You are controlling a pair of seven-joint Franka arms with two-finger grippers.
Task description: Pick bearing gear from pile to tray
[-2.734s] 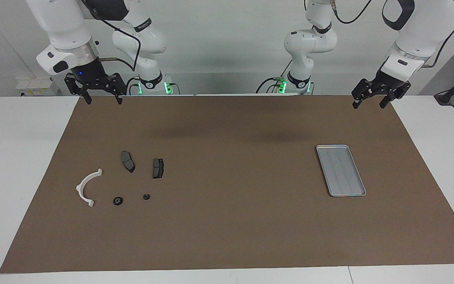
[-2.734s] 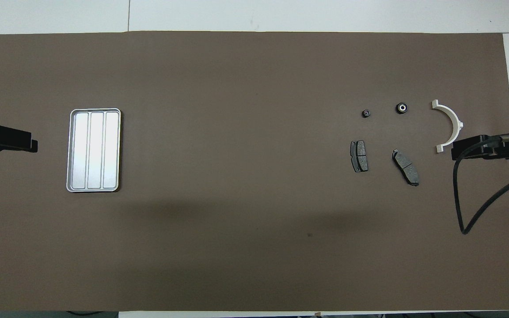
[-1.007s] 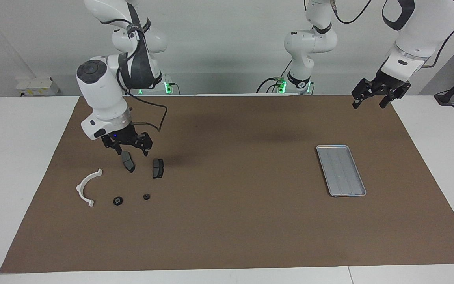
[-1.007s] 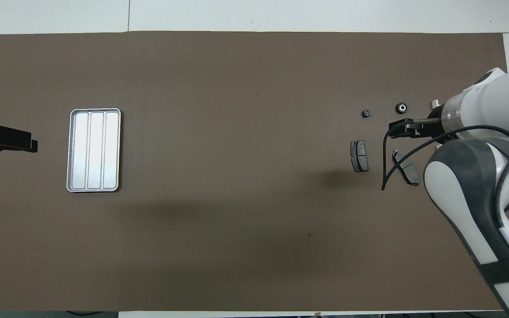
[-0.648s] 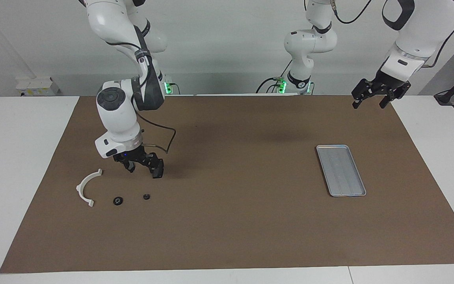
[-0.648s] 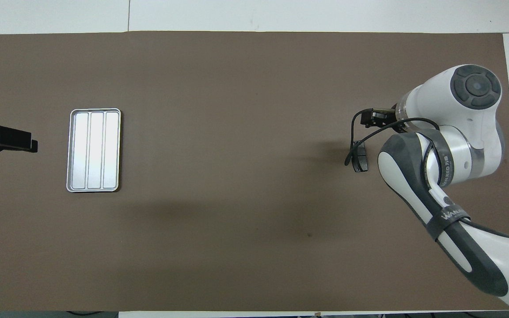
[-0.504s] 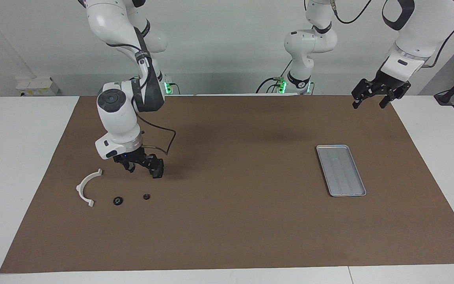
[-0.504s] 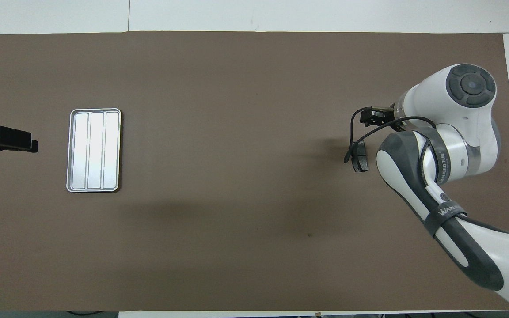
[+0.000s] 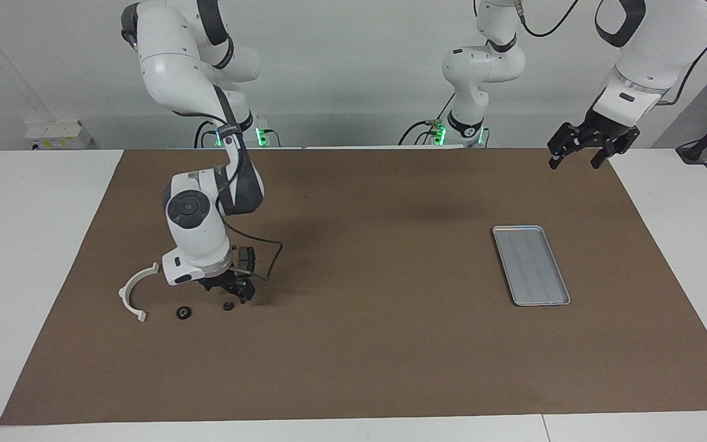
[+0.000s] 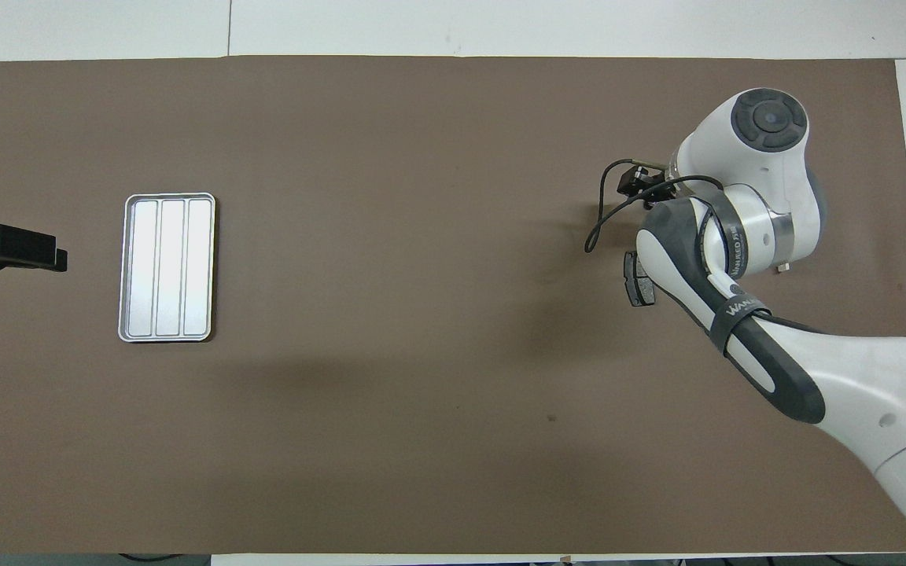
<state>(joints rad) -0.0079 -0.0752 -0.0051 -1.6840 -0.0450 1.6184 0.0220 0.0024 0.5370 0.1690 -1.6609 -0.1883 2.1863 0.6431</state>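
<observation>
Bearing gear [image 9: 228,306]: small black round piece lying on brown mat [image 9: 353,344], farther from robots than brake pad [image 9: 245,258], beside larger black ring [image 9: 183,313] and white half-ring [image 9: 135,292]. Right gripper [image 9: 226,292] hanging just over it, jaws spread, gripping nothing. Left gripper [image 9: 580,149] waiting open, empty, over mat edge. Tray [image 9: 531,264] sitting well apart, toward left arm's end.

Overhead: right arm covering most of pile; right gripper [image 10: 635,182] barely showing, brake pad [image 10: 635,283] edge peeking out. Tray [image 10: 167,267] sitting beside left gripper [image 10: 56,255].

You worked in a robotics lab: two arms [image 9: 194,73] mounted at a white bench [image 9: 34,245] with a brown mat [image 9: 378,344].
</observation>
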